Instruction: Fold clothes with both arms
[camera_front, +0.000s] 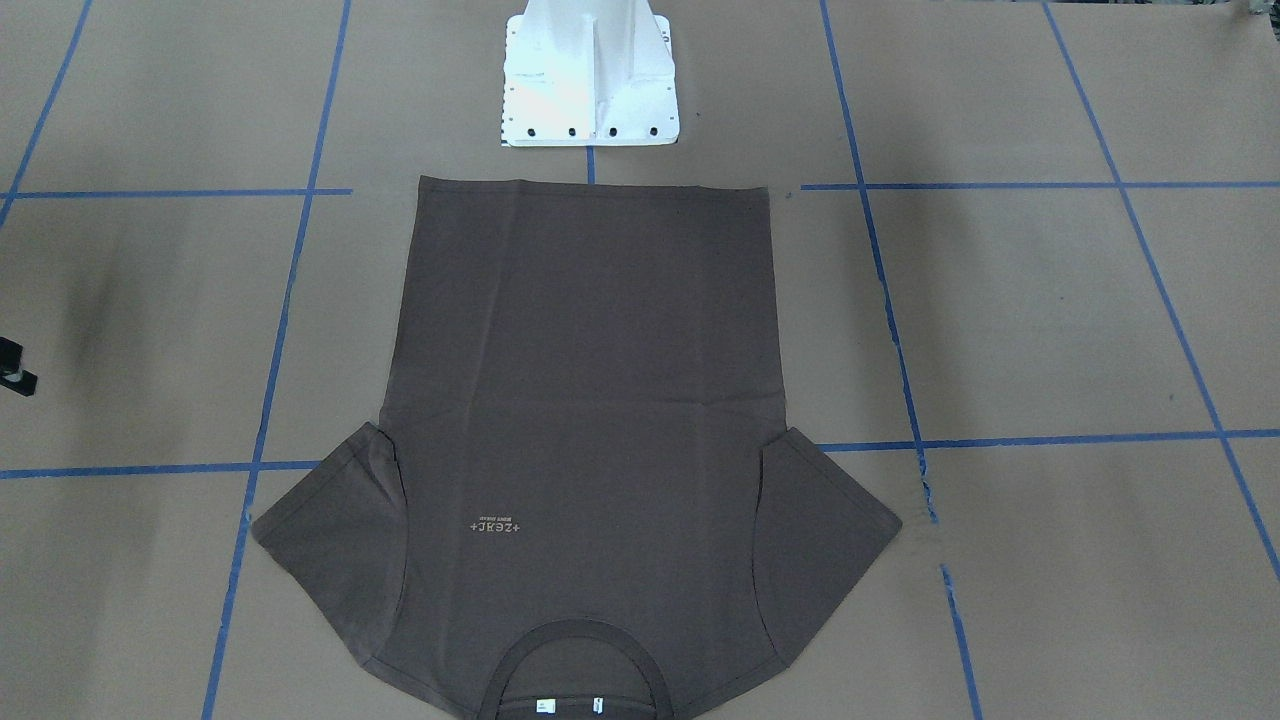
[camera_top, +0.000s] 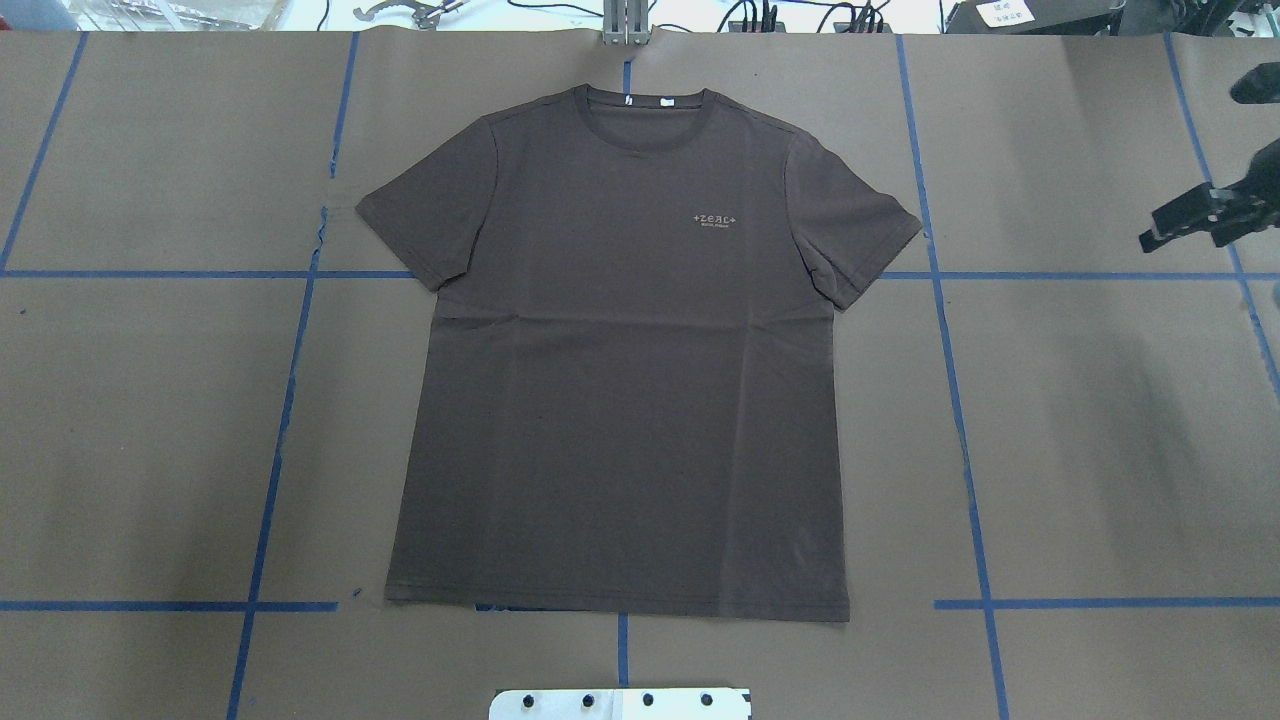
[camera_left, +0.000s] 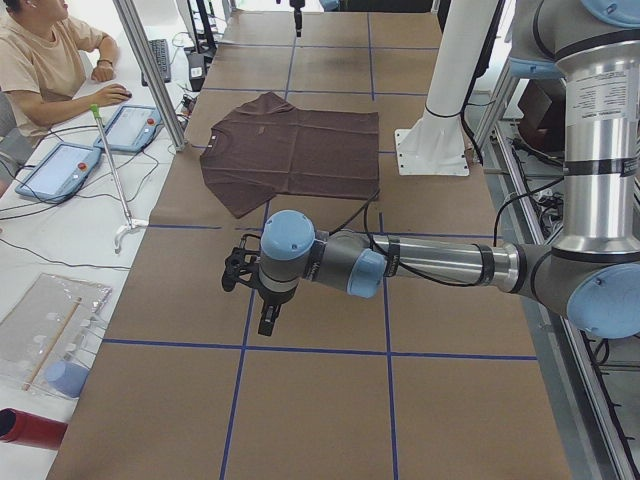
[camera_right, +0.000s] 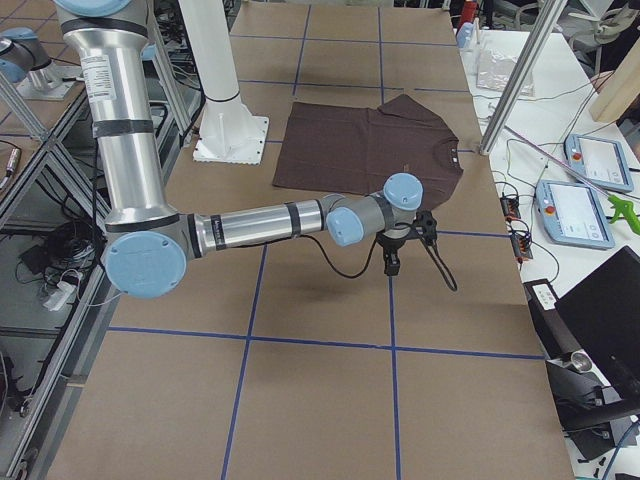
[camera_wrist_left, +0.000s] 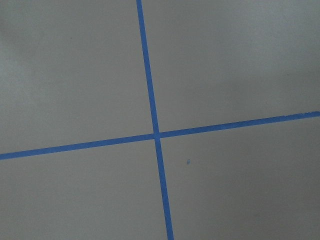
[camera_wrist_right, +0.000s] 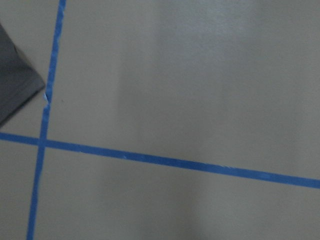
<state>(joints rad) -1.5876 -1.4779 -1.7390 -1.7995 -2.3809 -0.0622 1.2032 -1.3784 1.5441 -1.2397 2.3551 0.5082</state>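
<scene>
The clothes are one dark brown T-shirt (camera_top: 620, 400) lying flat and spread out, collar away from the robot's base and sleeves out to both sides; it also shows as the T-shirt (camera_front: 590, 400) (camera_left: 300, 150) (camera_right: 360, 145). The left gripper (camera_left: 268, 322) hangs over bare table far to the shirt's left; I cannot tell its state. The right gripper (camera_top: 1195, 220) (camera_right: 392, 265) hovers over bare table to the shirt's right, beyond the sleeve, and its finger gap is unclear. A sleeve tip (camera_wrist_right: 15, 85) shows in the right wrist view. Neither gripper touches the shirt.
The white pedestal (camera_front: 590, 80) stands just behind the shirt's hem. Blue tape lines (camera_wrist_left: 155, 134) grid the brown table. A person (camera_left: 40, 60) sits at a side bench with tablets beyond the far table edge, near a metal post (camera_left: 150, 70).
</scene>
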